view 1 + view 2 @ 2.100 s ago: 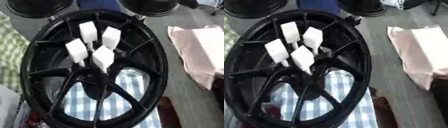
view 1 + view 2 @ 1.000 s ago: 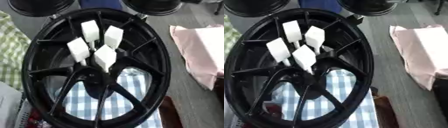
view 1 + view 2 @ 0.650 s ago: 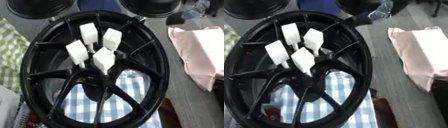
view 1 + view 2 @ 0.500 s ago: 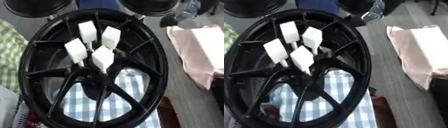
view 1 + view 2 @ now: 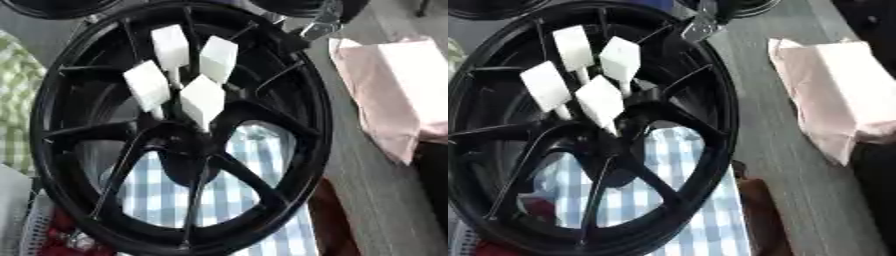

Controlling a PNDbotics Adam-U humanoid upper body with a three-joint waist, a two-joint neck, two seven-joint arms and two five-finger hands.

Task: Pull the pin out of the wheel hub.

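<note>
Grey table (image 5: 372,185), checked cloth (image 5: 254,150) under black wheel hub (image 5: 306,100); robot hand (image 5: 317,22) state unclear

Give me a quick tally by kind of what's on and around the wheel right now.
White block-headed pins in the hub: 4
Black wheel: 1
Blue checked cloth: 1
Pink cloth: 1
Green checked cloth: 1
Silver part of the robot's right arm at the top rim: 1
Total: 9

One black wheel hub (image 5: 289,115) carries four white block-headed pins (image 5: 203,101); one pink cloth (image 5: 398,95).
</note>
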